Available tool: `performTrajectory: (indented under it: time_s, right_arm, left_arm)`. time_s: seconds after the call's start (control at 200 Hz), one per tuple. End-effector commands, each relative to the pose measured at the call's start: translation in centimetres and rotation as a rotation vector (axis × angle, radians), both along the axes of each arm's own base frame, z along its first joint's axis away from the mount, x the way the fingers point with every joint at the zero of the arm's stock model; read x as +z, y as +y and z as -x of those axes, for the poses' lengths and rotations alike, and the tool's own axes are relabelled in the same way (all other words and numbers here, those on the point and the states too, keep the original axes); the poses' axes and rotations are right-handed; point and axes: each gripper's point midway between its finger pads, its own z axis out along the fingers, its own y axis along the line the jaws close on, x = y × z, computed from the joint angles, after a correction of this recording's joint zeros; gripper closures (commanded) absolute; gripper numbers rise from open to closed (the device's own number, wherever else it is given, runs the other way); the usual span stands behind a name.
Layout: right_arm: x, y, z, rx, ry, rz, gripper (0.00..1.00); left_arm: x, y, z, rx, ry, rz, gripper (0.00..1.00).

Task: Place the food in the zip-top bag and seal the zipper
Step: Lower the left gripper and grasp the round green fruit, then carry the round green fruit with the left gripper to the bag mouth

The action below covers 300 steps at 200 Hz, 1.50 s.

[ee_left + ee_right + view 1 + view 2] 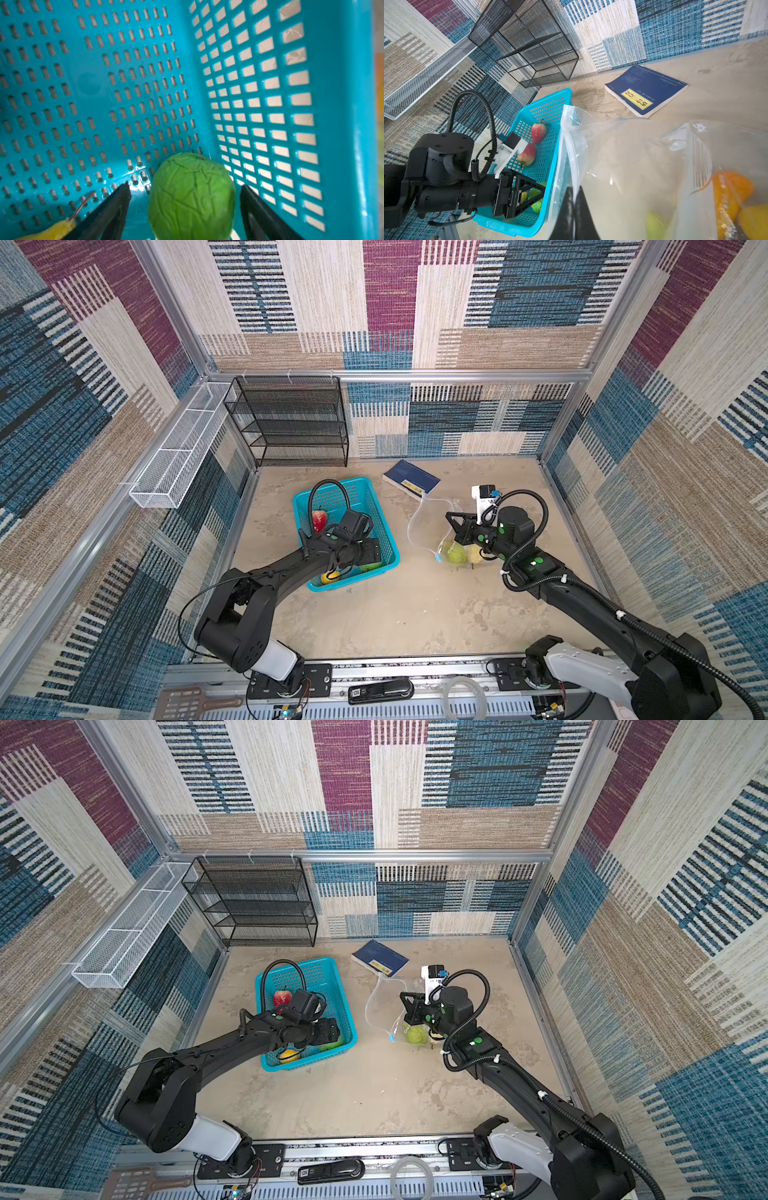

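Sandy tabletop (pixel 395 614) holds a teal basket (pixel 336 104) left, the zip-top bag (pixel 623 166) right. In the basket's near right corner the left gripper (pixel 185 186) straddles a green cabbage ball (pixel 191 197), jaws wide and clear of it. The ball looks light and soft, best squeezed across its middle. Red fruits (pixel 538 132) and a yellow pear (pixel 54 228) lie alongside. The right gripper (pixel 574 191) pinches the limp, slippery bag's mouth edge; green, orange and yellow food pieces (pixel 733 187) sit inside.

Robot lab test cell. Evidence: silver aluminium-profile frame (pixel 399 375) walled with patchwork carpet-textured panels (pixel 390 302); mottled beige tabletop (pixel 415 614); black left robot arm (pixel 274 576) and black right robot arm (pixel 602 608) bolted to slotted metal rail (pixel 436 672) at near edge; bare circuit board (pixel 286 711) beside it.
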Motion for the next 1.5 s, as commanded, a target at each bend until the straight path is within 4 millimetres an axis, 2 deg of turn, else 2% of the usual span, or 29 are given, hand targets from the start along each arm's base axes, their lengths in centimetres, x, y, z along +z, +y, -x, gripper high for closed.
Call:
performTrajectory:
  time_s: [0.0, 0.075, 0.105, 0.22, 0.411, 0.626, 0.831, 0.992, 1.122, 1.227, 1.322, 1.497]
  right_arm:
    - [0.4, -0.1, -0.3, -0.012, -0.018, -0.005, 1.00]
    - [0.3, 0.2, -0.4, -0.004, -0.013, -0.011, 1.00]
    - [0.2, 0.3, -0.4, 0.000, -0.011, -0.014, 1.00]
    - [0.2, 0.4, -0.5, 0.004, -0.006, -0.017, 1.00]
    - [0.4, 0.1, -0.4, -0.009, -0.010, -0.010, 1.00]
    - [0.3, 0.2, -0.5, -0.007, -0.006, -0.013, 1.00]
    - [0.4, 0.3, -0.6, -0.001, -0.004, -0.016, 1.00]
    - [0.4, 0.3, -0.5, -0.002, -0.004, -0.017, 1.00]
    - [0.4, 0.3, -0.4, -0.002, -0.005, -0.018, 1.00]
    - [0.5, 0.3, -0.5, -0.002, -0.009, -0.020, 1.00]
    - [0.5, 0.3, -0.5, -0.003, -0.010, -0.022, 1.00]
    - [0.6, 0.6, -0.6, 0.008, -0.011, -0.027, 1.00]
  left_arm:
    - [-0.7, 0.5, 0.9, -0.035, 0.033, -0.039, 0.14]
    - [-1.2, 0.2, 1.3, -0.051, 0.057, -0.026, 0.14]
    - [-1.4, 0.1, 1.5, -0.057, 0.068, -0.022, 0.08]
    - [-2.3, -0.6, 1.8, -0.078, 0.108, -0.008, 0.02]
    - [-3.2, -0.6, 1.8, -0.086, 0.133, -0.026, 0.03]
    - [-3.2, -0.2, 1.8, -0.085, 0.121, -0.045, 0.13]
    - [-2.6, 0.1, 1.6, -0.084, 0.092, -0.056, 0.36]
    - [-1.8, 0.3, 1.3, -0.077, 0.061, -0.065, 0.38]
    - [0.2, 0.2, 0.7, -0.075, 0.010, -0.052, 0.37]
    - [2.8, -0.4, 0.0, -0.083, -0.061, -0.007, 0.37]
    - [5.7, -1.4, -0.5, -0.111, -0.136, 0.057, 0.37]
    - [12.2, -4.3, -0.9, -0.175, -0.275, 0.246, 0.37]
